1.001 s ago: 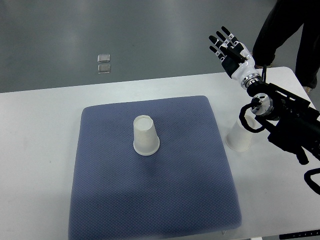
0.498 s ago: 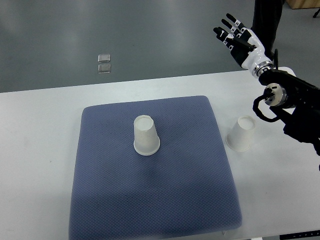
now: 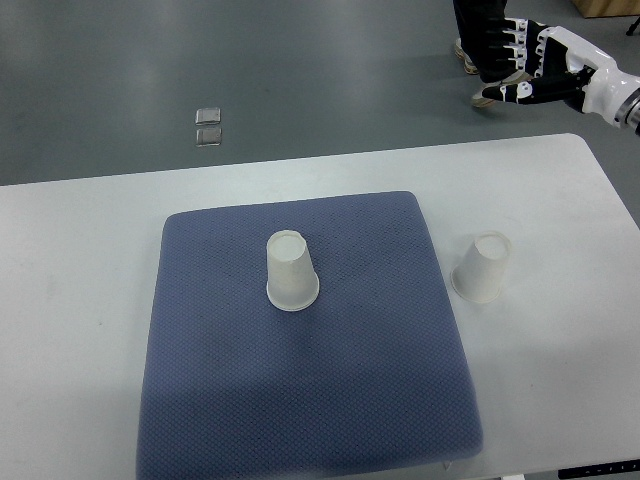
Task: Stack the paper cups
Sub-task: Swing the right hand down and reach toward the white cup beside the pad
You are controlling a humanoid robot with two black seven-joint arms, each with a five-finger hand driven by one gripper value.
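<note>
Paper cups: two, both plain white, both upside down with the wide rim on the surface and the narrow base up.

First paper cup (image 3: pixel 292 272) stands on the blue-grey mat (image 3: pixel 310 400), a bit above the mat's centre, leaning slightly toward the camera in this steep view. Surface looks matte, no print visible.

Second paper cup (image 3: pixel 482 268) is off the mat, on the bare white bench (image 3: pixel 80 300), just beside the mat's right edge. Same shape as the first. The two cups are well apart, not stacked.

Small clear objects (image 3: pixel 208 126) lie on the grey floor beyond the bench, upper left; too small to identify.

Right robot hand (image 3: pixel 535 72) is in the top right corner, over the floor past the bench's far edge, arm coming in from the right edge. Fingers (image 3: pixel 503 38) are extended and spread, holding nothing. It is well apart from both cups; the second cup is the nearer one, below and left of it. A person's dark legs and shoes (image 3: pixel 478 45) show just behind the hand.
</note>
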